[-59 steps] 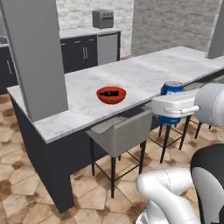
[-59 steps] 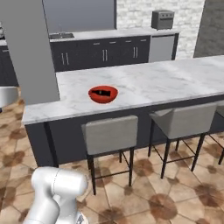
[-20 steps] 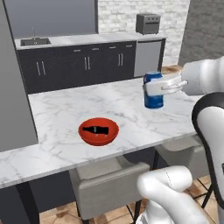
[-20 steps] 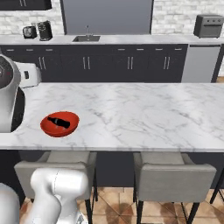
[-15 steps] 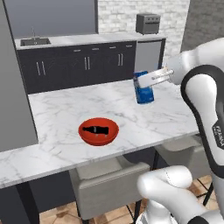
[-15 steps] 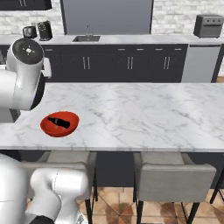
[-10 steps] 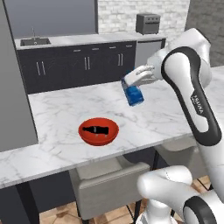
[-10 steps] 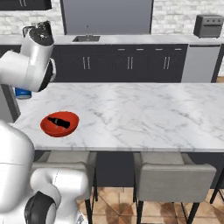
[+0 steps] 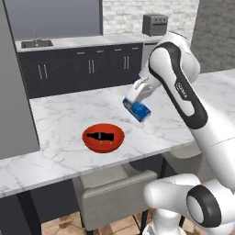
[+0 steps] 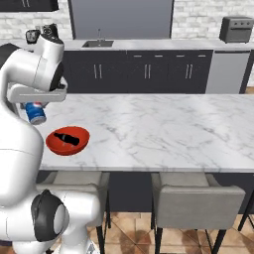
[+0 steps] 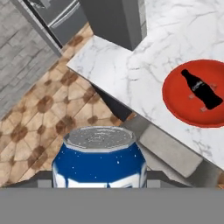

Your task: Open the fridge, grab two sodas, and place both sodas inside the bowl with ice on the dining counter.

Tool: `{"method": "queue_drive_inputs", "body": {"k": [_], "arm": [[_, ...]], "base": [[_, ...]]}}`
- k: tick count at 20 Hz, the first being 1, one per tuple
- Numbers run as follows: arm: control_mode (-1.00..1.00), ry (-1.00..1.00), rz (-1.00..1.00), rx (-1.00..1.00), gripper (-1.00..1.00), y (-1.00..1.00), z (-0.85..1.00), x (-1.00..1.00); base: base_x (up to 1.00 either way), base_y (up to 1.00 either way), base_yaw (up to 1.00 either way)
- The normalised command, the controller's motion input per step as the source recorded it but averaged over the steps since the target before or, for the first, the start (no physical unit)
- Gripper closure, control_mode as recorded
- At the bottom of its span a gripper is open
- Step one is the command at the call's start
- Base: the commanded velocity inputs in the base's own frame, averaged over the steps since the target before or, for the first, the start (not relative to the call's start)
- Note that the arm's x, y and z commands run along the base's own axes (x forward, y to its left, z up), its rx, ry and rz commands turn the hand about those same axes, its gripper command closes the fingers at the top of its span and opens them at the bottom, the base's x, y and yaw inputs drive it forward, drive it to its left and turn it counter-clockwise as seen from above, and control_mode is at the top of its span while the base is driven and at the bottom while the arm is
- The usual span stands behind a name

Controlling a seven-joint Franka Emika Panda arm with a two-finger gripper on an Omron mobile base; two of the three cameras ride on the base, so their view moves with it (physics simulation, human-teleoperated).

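Hidden or cut off: the two-finger gripper (image 9: 137, 102) is largely covered by the arm's own wrist in the left base view; in the hand view the grey band cuts off the lower part of the can, so the fingertips cannot be made out there.
Hard to make out: the small pale bits in the bowl show as faint specks in the hand view and cannot be told apart in the base views.
Held can: the small blue cylindrical soda can with a silvery-white top (image 9: 137, 110) sits between the gripper's fingers, tilted, above the marble and to the right of the bowl in the left base view; in the right base view it (image 10: 35, 112) hangs just under the wrist, above and left of the bowl; in the hand view its lid (image 11: 99, 138) faces the camera.
Gripper state: closed partway around the blue can, gripping its sides.
Bowl: the round shallow glossy red bowl (image 9: 118, 133) rests on the long white marble dining counter with grey veins (image 9: 69, 112), near its front edge.
Bowl contents: a dark bottle-shaped soda (image 9: 101, 137) lies flat on its side inside, also clear in the hand view (image 11: 202, 90).
Arm pose: the white arm rises, bends over at the elbow and reaches down toward the counter, wrist angled.
Under the counter: grey upholstered stools (image 10: 187, 205).
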Motion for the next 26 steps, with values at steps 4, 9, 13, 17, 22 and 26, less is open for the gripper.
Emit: {"method": "queue_drive_inputs", "body": {"k": [4,9,13,17,22,26], "arm": [[-1.00,-0.06,0.12,-0.10,1.00,0.00,-0.32,-0.04],[-1.00,-0.02,0.00,-0.09,1.00,0.00,-0.32,0.06],[-1.00,0.00,-0.02,-0.09,1.00,0.05,-0.38,0.30],[-1.00,0.00,-0.01,-0.09,1.00,0.06,-0.48,0.47],[-1.00,0.00,-0.01,-0.10,1.00,0.09,-0.51,0.49],[-1.00,0.00,0.00,-0.11,1.00,0.09,-0.54,0.37]], "base": [[0.00,0.00,0.00],[0.00,0.00,0.00],[0.00,0.00,0.00],[0.00,0.00,0.00],[0.00,0.00,0.00],[0.00,0.00,0.00]]}}
